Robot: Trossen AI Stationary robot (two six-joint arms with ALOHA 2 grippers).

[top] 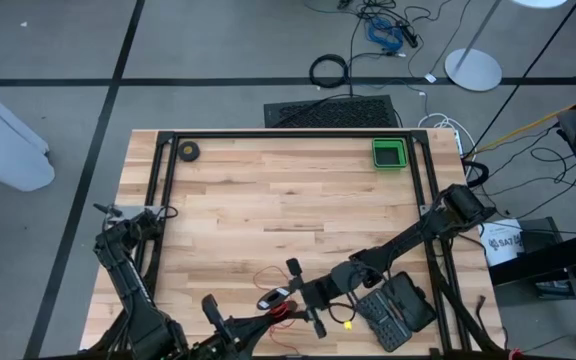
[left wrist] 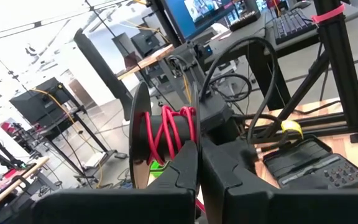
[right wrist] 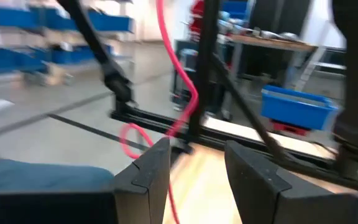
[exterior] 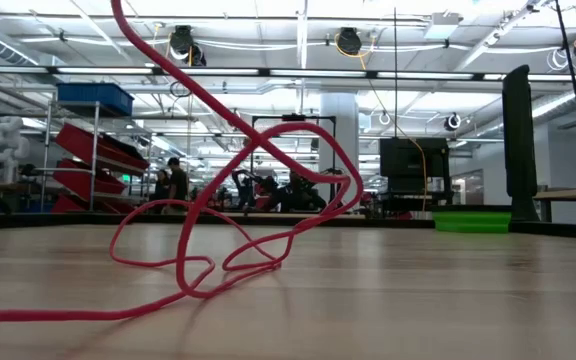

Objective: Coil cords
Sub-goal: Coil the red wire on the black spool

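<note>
— Near the table's six-o'clock edge, what is your left gripper (left wrist: 197, 163) doing?

— My fingers are pressed together on the spool (left wrist: 160, 134); it stands on edge right at my tips, red cord (left wrist: 166, 130) wound round its core between two dark flanges; I judge I hold it that way so the core stays clear for more turns.

— And the right gripper (right wrist: 196, 163)?

— It sits just to the three-o'clock side of the left one, by the high view; my fingers there stand apart with nothing between them; the cord runs past just beyond them, which I take as a guiding post rather than a grip.

— Where is the rest of the cord?

— Loose on the wood; from the spool it drops to the table and sprawls in open loops (exterior: 258, 240), one big loop rising clear of the boards; in the high view a thin strand (top: 268, 274) lies toward eleven o'clock of the spool.

— So how far along?

— Partly wound, I'd say; plenty of slack is left to draw in; the green tray (top: 389, 154) waits far off at one o'clock, well apart.

— Any worry?

— The loops cross each other; pulled quickly, they could knot.
</note>
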